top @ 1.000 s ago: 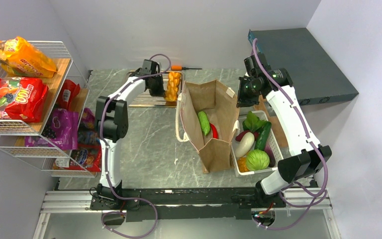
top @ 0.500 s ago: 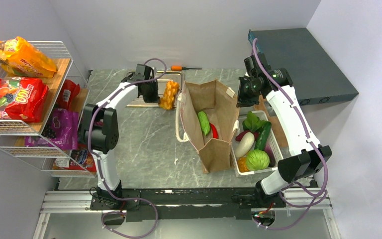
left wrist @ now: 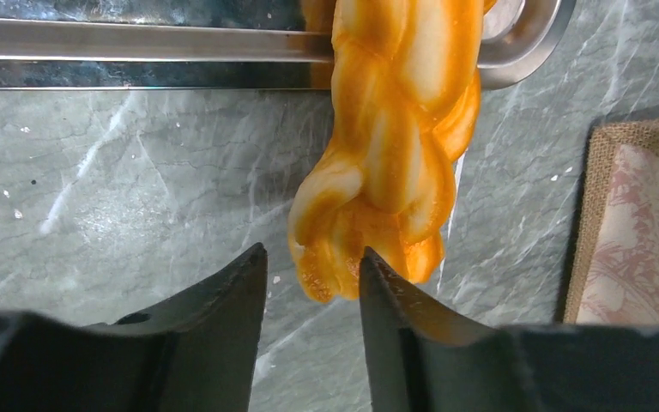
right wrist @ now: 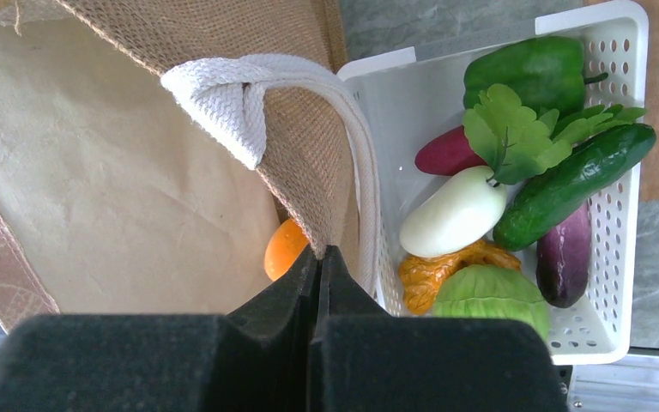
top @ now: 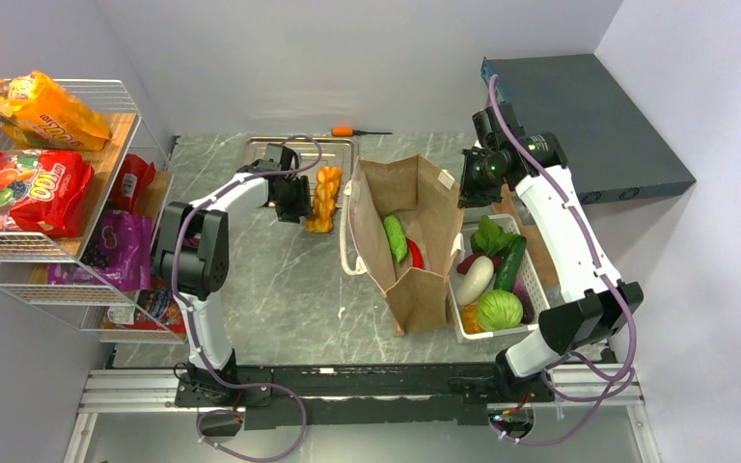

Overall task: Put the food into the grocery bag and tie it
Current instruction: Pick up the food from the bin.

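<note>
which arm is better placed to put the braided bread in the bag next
Left. The left gripper is open right at the near end of the braided bread, which lies partly on the metal tray. The right gripper is shut on the grocery bag rim, probably holding it open.

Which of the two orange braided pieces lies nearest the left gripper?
The braided piece on the table, far end over the metal tray, just beyond the left gripper; the other piece sits in the white basket.
</note>
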